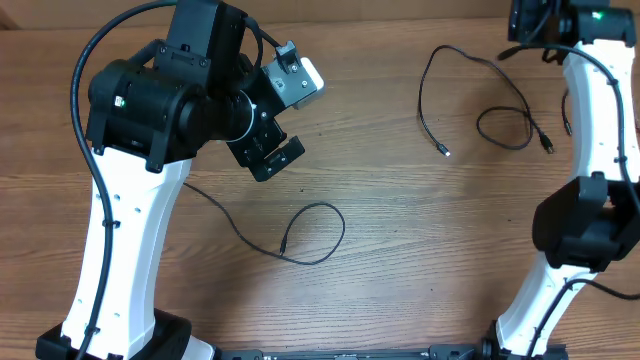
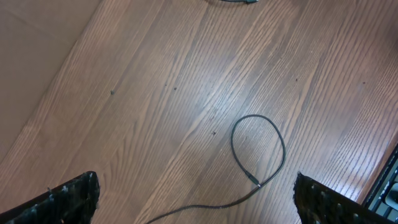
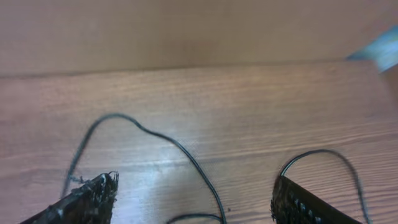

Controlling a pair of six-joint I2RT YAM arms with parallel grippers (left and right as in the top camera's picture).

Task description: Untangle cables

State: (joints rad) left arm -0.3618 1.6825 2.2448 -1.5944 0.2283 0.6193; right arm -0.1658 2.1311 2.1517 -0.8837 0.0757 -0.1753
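Observation:
Three thin black cables lie apart on the wooden table. One cable curls into a loop at lower centre, and in the left wrist view this loop lies on the wood ahead of my fingers. Another cable snakes across the upper right and ends in a small loop. My left gripper hovers open above the table, up and left of the first loop, holding nothing. My right gripper is open above the second cable, which runs on the table between its fingers.
The left arm's large black and white body covers the left side of the table. The right arm stands along the right edge. Bare wood spreads between the cables.

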